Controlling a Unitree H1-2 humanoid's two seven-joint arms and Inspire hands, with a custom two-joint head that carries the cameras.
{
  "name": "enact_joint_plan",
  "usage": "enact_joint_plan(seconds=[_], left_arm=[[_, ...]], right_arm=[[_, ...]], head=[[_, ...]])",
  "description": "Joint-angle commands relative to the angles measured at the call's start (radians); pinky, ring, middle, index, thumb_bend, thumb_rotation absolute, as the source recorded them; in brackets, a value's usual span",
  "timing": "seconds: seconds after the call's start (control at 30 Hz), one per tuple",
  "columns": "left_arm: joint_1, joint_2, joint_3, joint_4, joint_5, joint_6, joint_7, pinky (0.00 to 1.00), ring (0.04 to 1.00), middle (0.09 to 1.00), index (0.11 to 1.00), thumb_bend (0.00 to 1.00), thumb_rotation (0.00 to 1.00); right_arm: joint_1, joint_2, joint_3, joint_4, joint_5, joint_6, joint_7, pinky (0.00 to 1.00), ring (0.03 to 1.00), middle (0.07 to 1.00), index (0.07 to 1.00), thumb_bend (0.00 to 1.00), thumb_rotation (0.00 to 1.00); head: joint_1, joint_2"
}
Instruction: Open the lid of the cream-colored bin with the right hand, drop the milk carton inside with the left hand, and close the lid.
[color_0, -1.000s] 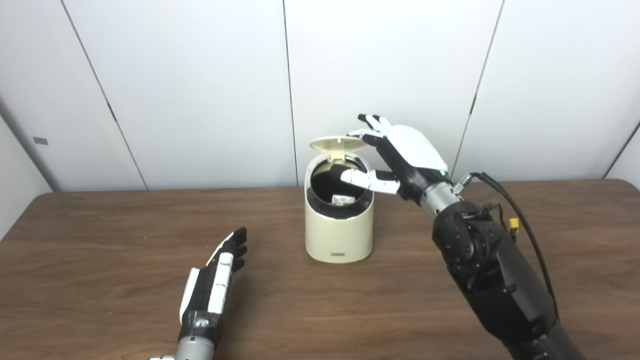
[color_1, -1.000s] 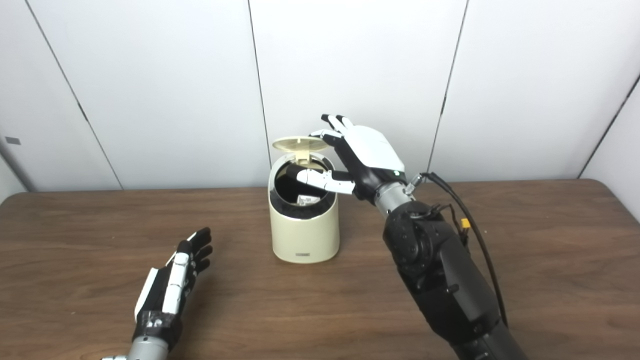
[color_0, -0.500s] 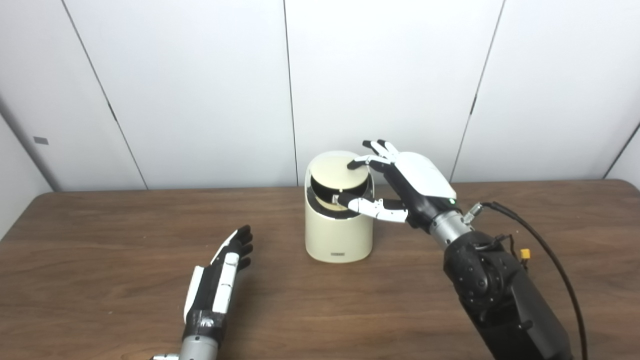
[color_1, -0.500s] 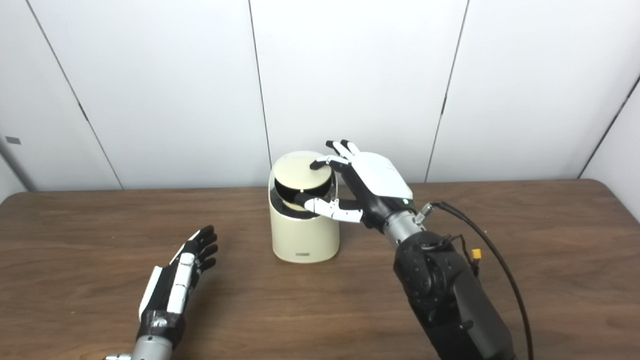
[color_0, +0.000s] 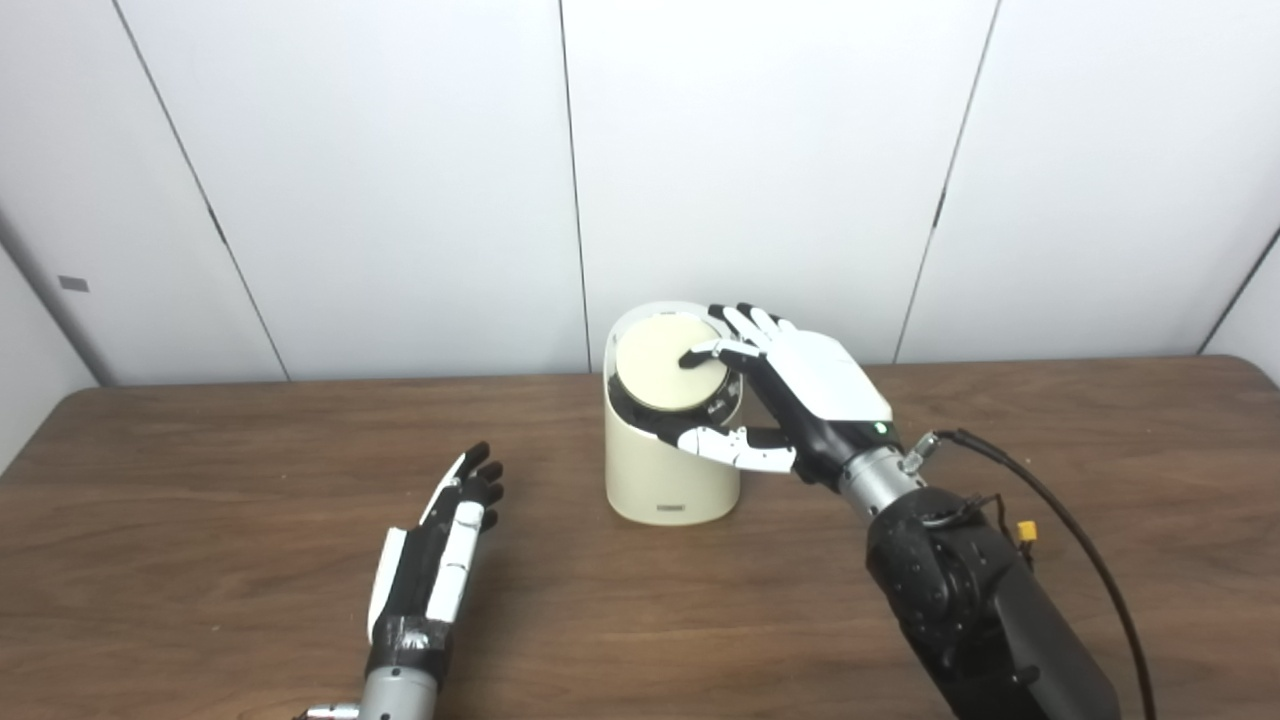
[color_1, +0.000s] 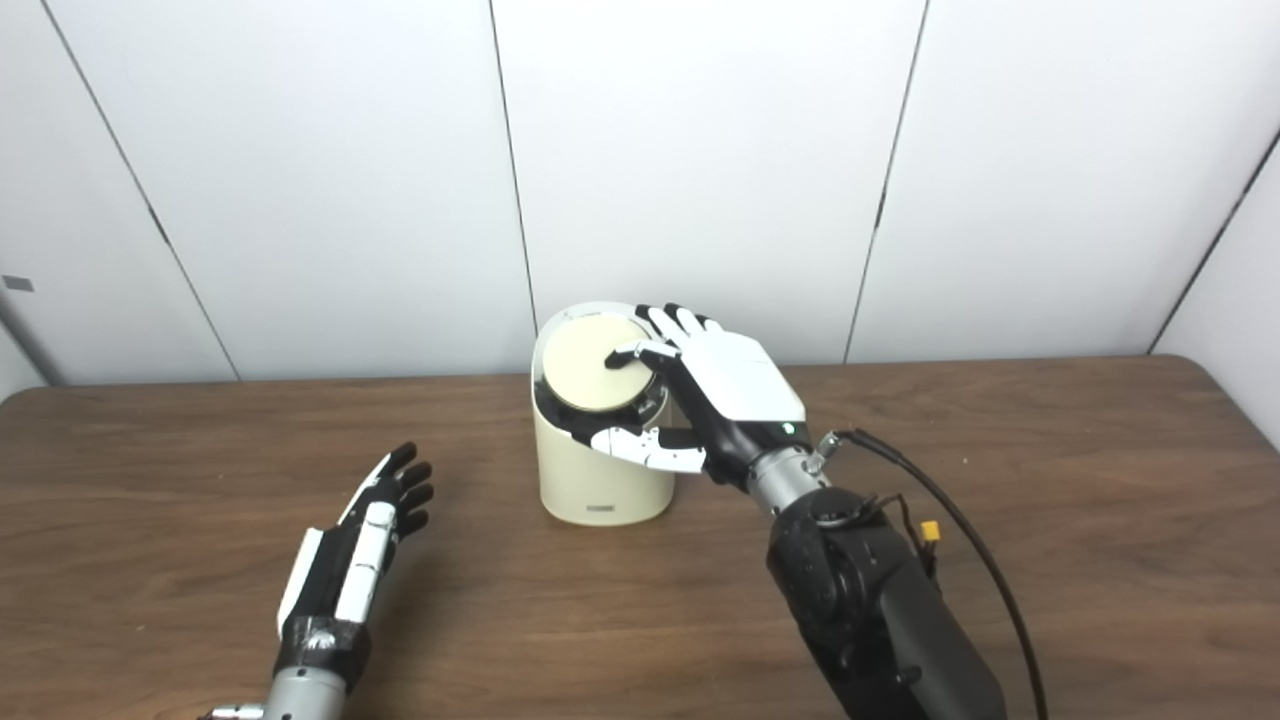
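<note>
Cream-colored cylindrical plastic bin (color_0: 668, 470): round lid (color_0: 660, 375) now down, pressed by spread right hand (color_0: 800, 385), gripping nothing; task nearly done; left hand (color_0: 440, 550) resting empty.

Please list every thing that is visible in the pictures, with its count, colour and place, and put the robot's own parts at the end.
bin: one, cream-coloured, centre of the table, toward the wall.
lid: one, cream, down on the bin's top.
table: one, dark brown wood, across the foreground.
wall panels: white, behind the table.
cable: one, black, along the right arm.
left robot hand: one, black and white, open, near the table, left of the bin.
right robot hand: one, black and white, fingertip on the lid.
</note>
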Motion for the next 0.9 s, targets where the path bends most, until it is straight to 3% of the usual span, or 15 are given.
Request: enact_joint_plan(seconds=[0.0, 0.3, 0.7, 0.87], left_arm=[[-0.027, -0.001, -0.004, -0.021, 0.008, -0.027, 0.005, 0.89, 0.894, 0.906, 0.971, 0.58, 0.94], [-0.031, -0.003, -0.009, -0.016, 0.011, -0.028, 0.009, 0.88, 0.893, 0.906, 0.96, 0.58, 0.93], [-0.033, -0.004, -0.01, -0.021, 0.006, -0.014, 0.007, 0.88, 0.896, 0.904, 0.948, 0.58, 0.94], [-0.032, -0.009, -0.009, -0.034, -0.005, -0.003, 0.004, 0.88, 0.897, 0.906, 0.947, 0.58, 0.94]], right_arm=[[-0.013, 0.011, 0.015, -0.006, -0.012, -0.029, 0.001, 1.0, 1.0, 0.985, 0.752, 0.51, 0.84], [-0.002, 0.012, 0.026, -0.011, -0.024, -0.05, 0.005, 1.0, 1.0, 0.987, 0.759, 0.53, 0.85], [0.001, -0.027, 0.039, 0.006, -0.167, -0.104, -0.007, 1.0, 1.0, 0.979, 0.721, 0.55, 0.78], [-0.002, -0.036, 0.049, 0.009, -0.232, -0.109, 0.024, 1.0, 1.0, 0.99, 0.723, 0.57, 0.82]], head=[[0.001, 0.001], [0.007, 0.008], [0.008, 0.014], [0.01, 0.023]])
